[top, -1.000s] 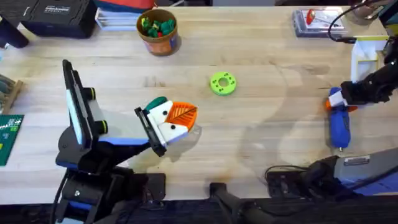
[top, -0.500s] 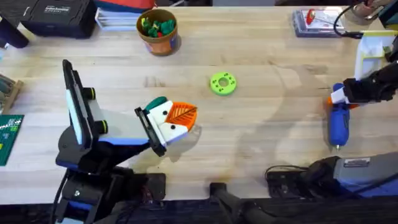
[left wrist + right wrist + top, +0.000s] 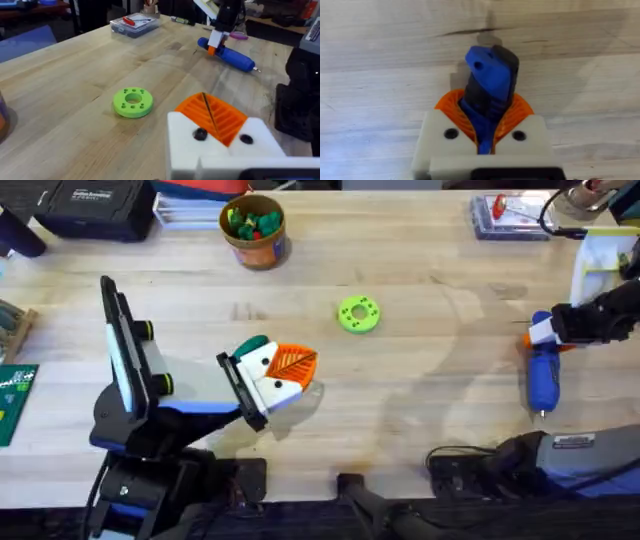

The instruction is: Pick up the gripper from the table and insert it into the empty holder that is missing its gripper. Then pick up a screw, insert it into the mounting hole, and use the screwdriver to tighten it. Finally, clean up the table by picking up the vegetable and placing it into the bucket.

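Near the wooden tabletop's right edge, the right gripper [image 3: 545, 335] clenches its ribbed orange pads [image 3: 512, 112] around the smooth blue pen-shaped screwdriver [image 3: 542, 375]; the left gripper [image 3: 285, 375] holds nothing.

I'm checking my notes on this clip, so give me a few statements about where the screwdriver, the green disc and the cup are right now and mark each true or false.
1. The right gripper is shut on the blue screwdriver. True.
2. The screwdriver's tip points toward the far edge of the table. False: in the overhead view the tip points toward the arms' bases.
3. The lime-green disc lies flat on the table, apart from both grippers. True.
4. The orange-brown cup is tipped on its side. False: it stands upright with green and yellow pieces inside.
5. The left gripper is gripping the lime-green disc. False: the disc lies apart from it.
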Robot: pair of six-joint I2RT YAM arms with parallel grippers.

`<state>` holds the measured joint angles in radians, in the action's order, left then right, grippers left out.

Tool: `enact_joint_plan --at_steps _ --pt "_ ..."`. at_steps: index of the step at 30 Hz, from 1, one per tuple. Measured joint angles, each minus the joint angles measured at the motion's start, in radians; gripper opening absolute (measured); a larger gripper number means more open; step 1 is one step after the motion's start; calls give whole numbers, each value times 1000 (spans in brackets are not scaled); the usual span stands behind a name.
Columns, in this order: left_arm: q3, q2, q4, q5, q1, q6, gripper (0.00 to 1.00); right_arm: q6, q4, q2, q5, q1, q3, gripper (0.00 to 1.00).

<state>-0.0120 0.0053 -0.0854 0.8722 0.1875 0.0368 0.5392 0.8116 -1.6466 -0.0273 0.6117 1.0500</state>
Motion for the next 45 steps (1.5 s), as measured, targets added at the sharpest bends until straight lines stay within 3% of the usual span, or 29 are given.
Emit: enact_joint_plan --at_steps 5,11,13,17,19,28,38,45 --pt "0 0 0 0 0 0 9 -7 0 -4 1 0 0 172" --pt "0 0 0 0 0 0 9 -9 1 -34 2 0 0 350" --pt "0 0 0 0 0 0 9 -12 7 -33 3 -1 0 470" --pt "0 0 0 0 0 0 9 -12 8 -33 4 -8 0 956" --pt "0 0 0 0 0 0 9 -12 8 -33 6 -8 0 989" --pt "0 0 0 0 0 0 9 -12 3 -33 11 -9 0 992" --pt "0 0 0 0 0 0 9 -15 -26 -33 8 -6 0 714" --pt "0 0 0 0 0 0 9 -15 -31 -33 17 -6 0 381"
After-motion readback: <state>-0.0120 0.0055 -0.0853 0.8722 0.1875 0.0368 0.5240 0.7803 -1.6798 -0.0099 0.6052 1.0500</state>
